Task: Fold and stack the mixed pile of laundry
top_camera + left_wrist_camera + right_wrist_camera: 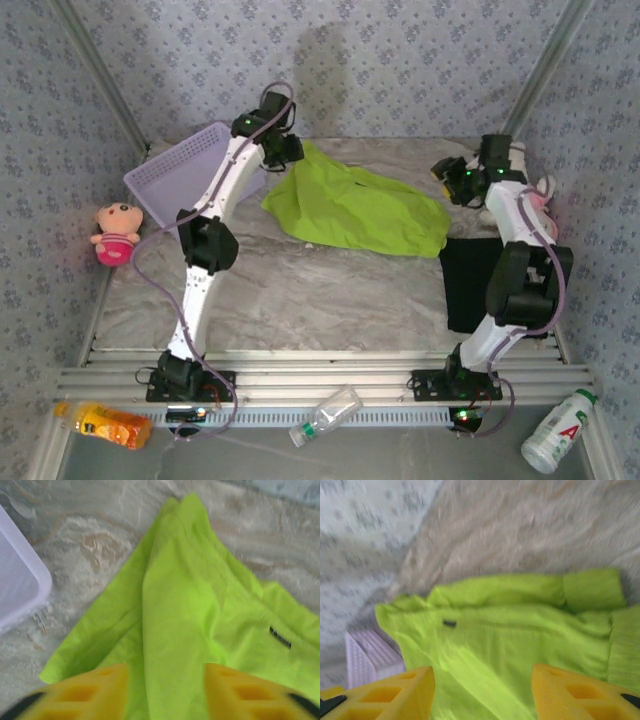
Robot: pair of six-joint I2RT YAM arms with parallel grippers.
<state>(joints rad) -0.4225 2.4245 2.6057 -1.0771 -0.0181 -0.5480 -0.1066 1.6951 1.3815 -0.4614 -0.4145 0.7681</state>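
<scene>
Lime-green T-shirt (360, 212) lies rumpled. Left gripper (166, 680) and right gripper (482, 680) are about half open; a grab could pinch two layers together.

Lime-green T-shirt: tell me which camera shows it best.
The top external view: the lime-green T-shirt shows with nearly its whole outline, crumpled on the table. The left wrist view gives a sharp close-up of one part with its small dark tag; the right wrist view shows another part, blurred.
</scene>
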